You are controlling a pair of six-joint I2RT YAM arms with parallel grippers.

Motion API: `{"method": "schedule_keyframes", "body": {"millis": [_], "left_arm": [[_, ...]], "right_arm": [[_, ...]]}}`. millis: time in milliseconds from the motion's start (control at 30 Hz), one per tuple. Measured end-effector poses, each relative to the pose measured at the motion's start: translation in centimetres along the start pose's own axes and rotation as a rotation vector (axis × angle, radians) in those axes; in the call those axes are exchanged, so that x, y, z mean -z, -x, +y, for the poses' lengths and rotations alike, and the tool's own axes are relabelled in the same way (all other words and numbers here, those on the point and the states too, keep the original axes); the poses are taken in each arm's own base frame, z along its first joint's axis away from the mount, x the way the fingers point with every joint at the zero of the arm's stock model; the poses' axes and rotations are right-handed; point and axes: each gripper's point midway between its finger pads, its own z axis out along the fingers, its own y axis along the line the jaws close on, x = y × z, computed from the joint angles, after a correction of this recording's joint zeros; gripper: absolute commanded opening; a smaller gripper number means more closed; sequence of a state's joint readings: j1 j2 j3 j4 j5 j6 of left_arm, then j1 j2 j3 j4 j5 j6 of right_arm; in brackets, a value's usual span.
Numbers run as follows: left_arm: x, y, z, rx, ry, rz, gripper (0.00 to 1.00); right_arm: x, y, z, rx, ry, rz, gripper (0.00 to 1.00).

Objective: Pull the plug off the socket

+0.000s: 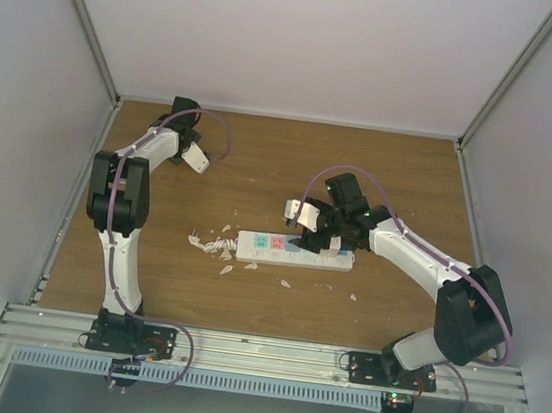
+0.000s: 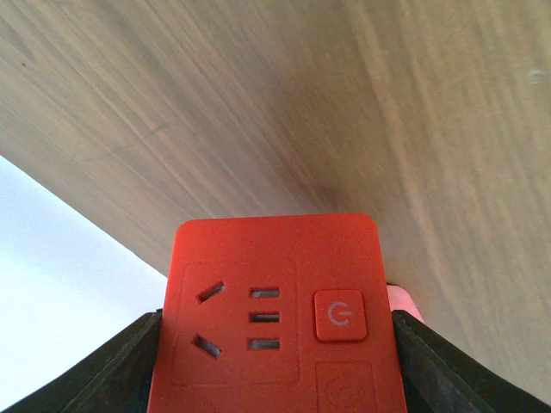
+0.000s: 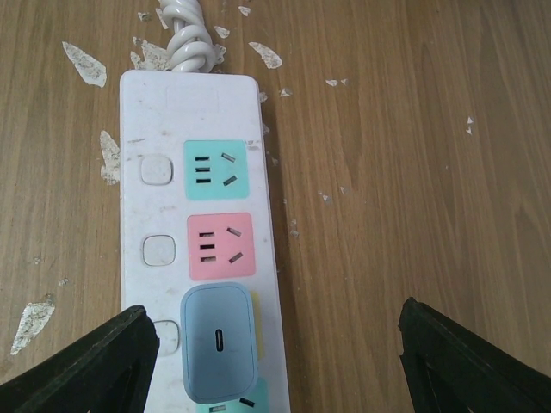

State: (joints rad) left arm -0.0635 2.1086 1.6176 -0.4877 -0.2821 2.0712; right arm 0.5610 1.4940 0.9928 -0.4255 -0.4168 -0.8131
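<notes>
Found the socket (image 1: pixel 276 250) lying flat on the wooden table (image 1: pixel 381 169), a little right of centre and towards the arms' side, with its length running left to right. Saw its short white cord (image 1: pixel 213 246) bunched at the left end, with pale scraps (image 3: pixel 83 62) scattered round that end and along the near edge.

Counted from the cord end, in the right wrist view, a green outlet face (image 3: pixel 213 169) and then a pink outlet face (image 3: pixel 221 245), each beside a white button (image 3: pixel 155 169). Spotted the plug (image 3: pixel 222 344) — a pale blue-grey block with one small oval port in its face — seated in the next outlet along.

Noted the right gripper (image 3: pixel 275 314) over the socket with jaws spread wide, one finger over the strip's button edge and the other out over bare table. Placed the plug between them, nearer the button-side finger. Saw that neither finger touched the plug, but could not tell whether either finger touched the strip or the table.

Placed the left gripper (image 1: pixel 193 156) well apart from the socket, near the far left corner of the table. Saw its jaws closed on a red block (image 2: pixel 275 292) — outlet slots and a power button on its face — with dark fingers (image 2: pixel 112 370) pressed against both sides. Made out wood grain and a white wall (image 2: pixel 52 284) beyond the block.
</notes>
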Motion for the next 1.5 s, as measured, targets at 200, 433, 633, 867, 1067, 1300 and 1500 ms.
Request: {"method": "schedule_keyframes", "body": {"millis": [200, 433, 633, 867, 1067, 1300, 1500], "left_arm": [[-1.5, -0.4, 0.4, -0.001, 0.010, 0.051, 0.36], [-1.9, 0.4, 0.8, -0.013, 0.013, 0.056, 0.44], [-1.6, 0.9, 1.7, -0.020, 0.037, 0.062, 0.69], [-1.4, 0.8, 2.6, -0.020, 0.066, 0.088, 0.78], [-0.1, 0.9, 3.0, -0.026, 0.081, 0.087, 0.84], [4.7, 1.0, 5.1, -0.036, 0.177, 0.051, 0.99], [12.2, 0.9, 8.3, 0.066, 0.350, -0.033, 0.99]], "right_arm": [[0.0, 0.0, 0.0, 0.001, -0.001, 0.001, 0.78], [0.0, -0.1, -0.1, 0.001, -0.007, 0.008, 0.78], [0.0, -0.2, -0.2, 0.000, -0.010, 0.012, 0.79], [-0.3, -0.6, 0.0, -0.004, -0.004, 0.022, 0.80], [-0.3, -0.6, 0.0, -0.005, -0.002, 0.023, 0.81], [0.1, -0.3, -0.1, 0.002, -0.014, 0.015, 0.87], [1.4, 0.9, -0.7, 0.024, -0.055, -0.019, 0.99]]}}
